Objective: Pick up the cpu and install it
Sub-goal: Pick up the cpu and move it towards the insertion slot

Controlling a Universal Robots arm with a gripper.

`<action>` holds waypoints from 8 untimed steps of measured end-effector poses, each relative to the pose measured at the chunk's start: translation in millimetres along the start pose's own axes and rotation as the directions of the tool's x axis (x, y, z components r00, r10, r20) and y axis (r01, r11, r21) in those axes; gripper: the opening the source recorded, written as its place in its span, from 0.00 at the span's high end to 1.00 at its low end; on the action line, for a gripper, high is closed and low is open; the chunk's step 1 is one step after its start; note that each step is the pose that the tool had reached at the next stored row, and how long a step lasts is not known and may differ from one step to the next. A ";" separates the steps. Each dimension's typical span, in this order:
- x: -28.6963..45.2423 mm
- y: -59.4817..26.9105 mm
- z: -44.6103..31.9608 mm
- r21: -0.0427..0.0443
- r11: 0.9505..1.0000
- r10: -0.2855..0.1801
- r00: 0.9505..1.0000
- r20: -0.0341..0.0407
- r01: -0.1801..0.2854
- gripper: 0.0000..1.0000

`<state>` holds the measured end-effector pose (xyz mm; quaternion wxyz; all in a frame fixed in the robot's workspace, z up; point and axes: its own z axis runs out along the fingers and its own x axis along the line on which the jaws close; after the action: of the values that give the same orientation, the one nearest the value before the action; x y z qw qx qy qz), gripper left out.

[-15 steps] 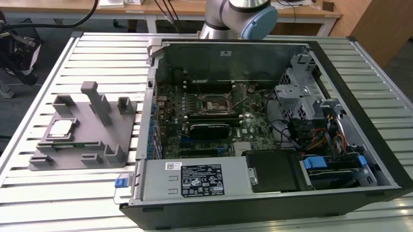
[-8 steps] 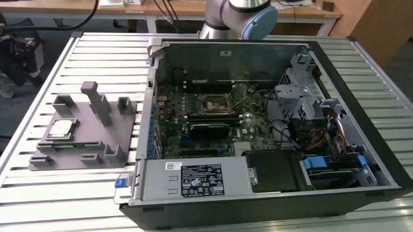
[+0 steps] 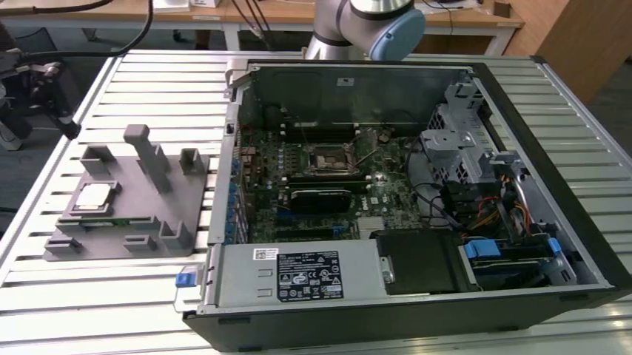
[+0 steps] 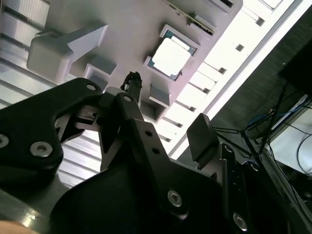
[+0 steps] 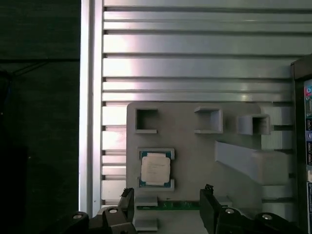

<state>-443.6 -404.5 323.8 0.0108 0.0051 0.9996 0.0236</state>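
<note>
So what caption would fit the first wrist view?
Open fingers near the cpu, seated in a grey holder on the slatted table.

Exterior view high over case (image 3: 345, 89) and fixture (image 3: 94, 248); both wrist views close above the fixture's cpu (image 5: 156, 169).

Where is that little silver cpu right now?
The cpu sits in a pocket of the grey holder on the exterior view's left, outside the open computer case.

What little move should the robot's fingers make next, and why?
Probably ease down over the cpu. It lies flat in the grey holder, untouched, and the gripper hangs close by with its fingers spread, holding nothing.
</note>
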 end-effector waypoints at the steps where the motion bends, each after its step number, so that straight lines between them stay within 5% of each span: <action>1: 0.1 -0.3 1.9 0.000 1.000 -0.008 1.000 0.000 0.008 0.35; 8: 3.3 -2.5 14.0 0.000 1.000 -0.012 1.000 -0.001 0.012 0.35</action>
<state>-446.6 -406.3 309.6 0.0107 -0.0009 0.9997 0.0237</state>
